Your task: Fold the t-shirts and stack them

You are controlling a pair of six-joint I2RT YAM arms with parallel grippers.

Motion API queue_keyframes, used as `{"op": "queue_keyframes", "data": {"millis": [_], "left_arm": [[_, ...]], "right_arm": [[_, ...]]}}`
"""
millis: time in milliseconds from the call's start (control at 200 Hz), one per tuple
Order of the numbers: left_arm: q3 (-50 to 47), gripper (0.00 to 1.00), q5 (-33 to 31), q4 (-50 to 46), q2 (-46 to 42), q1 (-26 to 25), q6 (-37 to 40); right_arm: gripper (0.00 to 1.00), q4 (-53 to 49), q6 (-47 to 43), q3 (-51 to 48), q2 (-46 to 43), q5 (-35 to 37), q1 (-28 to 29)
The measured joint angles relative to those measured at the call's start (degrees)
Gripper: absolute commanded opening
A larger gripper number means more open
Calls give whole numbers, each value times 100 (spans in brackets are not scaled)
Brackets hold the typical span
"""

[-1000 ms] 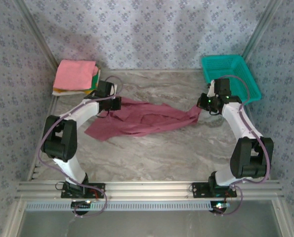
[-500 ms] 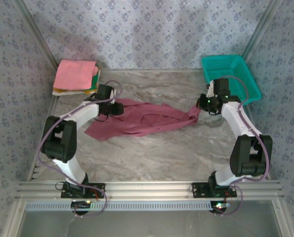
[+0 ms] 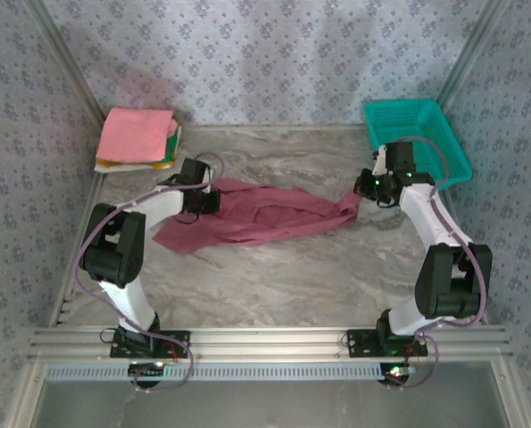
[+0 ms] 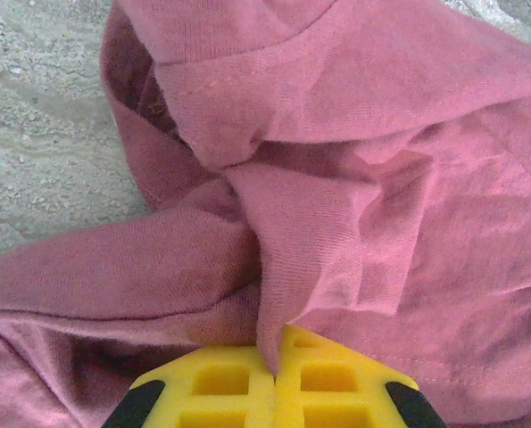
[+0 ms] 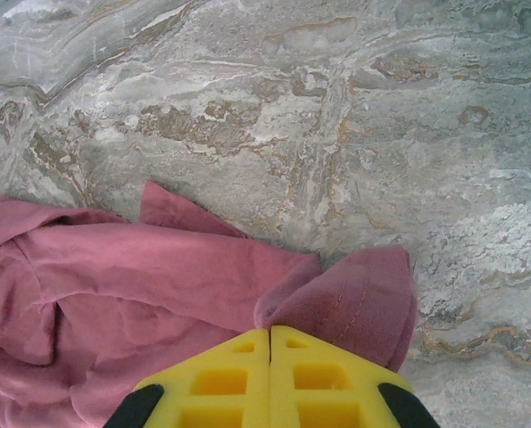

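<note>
Well, a dark red cloth t-shirt [image 3: 265, 217] lies crumpled across the middle of the grey marble-look surface [image 3: 274, 281]. It runs from the middle left of the top view to the middle right, and it is bunched and wrinkled, not flat.

At its left end the yellow left fingers [image 4: 216, 385] are closed tight on a raised fold of the cloth. The fold stands up between the two pads, and more of the shirt spreads out on both sides. At its right end the yellow right fingers [image 5: 323, 379] are closed too, and they pinch a rounded edge of the shirt. Bare surface lies just past that edge.

A pile of folded t-shirts [image 3: 138, 136], pink on top with yellow-green and white under it, sits in the upper left corner, close to the wall. It is near the shirt's left end but does not touch it. A teal plastic mesh basket [image 3: 418, 134] sits in the upper right corner.

Between the pile and the basket the back edge of the surface is bare. A wide bare strip also lies below the shirt, down to the arm bases.
</note>
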Motion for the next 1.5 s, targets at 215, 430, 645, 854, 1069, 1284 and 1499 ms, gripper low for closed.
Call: {"op": "queue_keyframes", "data": {"millis": [215,430,645,854,1069,1284,1499], "left_arm": [[9,0,-22,114,-129,192,-39],[2,0,-350,273,-986,581,-109],[-249,0,-640,238,-2135,564,-155],[-271,0,-935,-243,-3202,601,-81],[7,0,-754,-1228,-3193,651,-11],[376,0,-721,-2745,-4286,651,-264],[1392,0,-664,-3143,-4295,699,-367]], "right_arm": [[0,-9,0,0,-66,-33,-42],[0,-22,-35,-2,-455,-85,-295],[0,-160,-155,-2,-892,-212,-293],[0,-398,-175,136,-1733,-254,-297],[0,-529,-173,306,-1853,-407,-271],[0,-1239,-129,358,-2756,-411,-227],[0,-1587,-107,1126,-2826,-446,-289]]}}
